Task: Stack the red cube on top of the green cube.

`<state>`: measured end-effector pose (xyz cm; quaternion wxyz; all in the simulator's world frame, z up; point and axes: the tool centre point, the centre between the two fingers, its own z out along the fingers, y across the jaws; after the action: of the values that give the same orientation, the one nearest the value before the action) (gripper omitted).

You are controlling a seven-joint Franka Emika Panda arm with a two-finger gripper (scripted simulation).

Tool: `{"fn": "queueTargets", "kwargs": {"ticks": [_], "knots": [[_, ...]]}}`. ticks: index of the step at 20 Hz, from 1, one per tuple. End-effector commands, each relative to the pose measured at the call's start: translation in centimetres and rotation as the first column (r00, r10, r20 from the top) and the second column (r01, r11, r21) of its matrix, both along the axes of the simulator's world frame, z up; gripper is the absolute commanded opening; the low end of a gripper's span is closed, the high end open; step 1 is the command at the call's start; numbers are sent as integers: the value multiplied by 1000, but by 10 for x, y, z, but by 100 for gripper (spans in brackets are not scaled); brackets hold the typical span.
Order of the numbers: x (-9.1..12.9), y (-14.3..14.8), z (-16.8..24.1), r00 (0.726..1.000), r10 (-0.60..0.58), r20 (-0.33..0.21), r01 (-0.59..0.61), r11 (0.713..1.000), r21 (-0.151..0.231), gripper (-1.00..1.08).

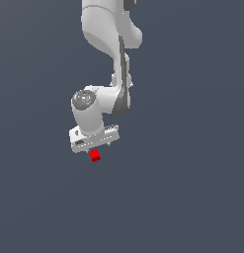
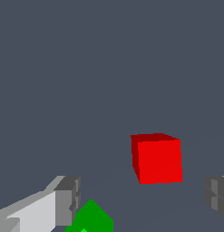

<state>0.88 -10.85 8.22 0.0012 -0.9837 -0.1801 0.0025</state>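
Red cube visible in both views; green cube only in the wrist view, cut by the frame edge, hidden in the exterior view, apparently behind the white gripper. Exterior view: red cube just below the gripper body, on or near the dark grey floor; contact with floor not resolvable, fingers too small to make out. Wrist view: fingers spread wide apart, second pad at the opposite frame edge, nothing clamped. Red cube between the two pads, touching neither, closer to the second one. Green cube beside the first finger, nearer the camera than the red one; touching or not, cannot tell. Cubes apart, not stacked. No long axis on either cube; red one turned slightly, two side faces and top showing, green one presenting a corner edge to the camera.
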Motion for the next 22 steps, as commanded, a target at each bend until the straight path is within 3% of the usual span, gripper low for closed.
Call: {"fn": "queueTargets", "kwargs": {"ticks": [1, 14, 22], "knots": [[4, -10, -5, 1000, 25, 3, -25, 1000, -1, 100], [11, -23, -15, 999, 54, 5, -54, 999, -1, 100], [10, -23, -50, 998, 57, 5, -57, 998, -1, 100]]}}
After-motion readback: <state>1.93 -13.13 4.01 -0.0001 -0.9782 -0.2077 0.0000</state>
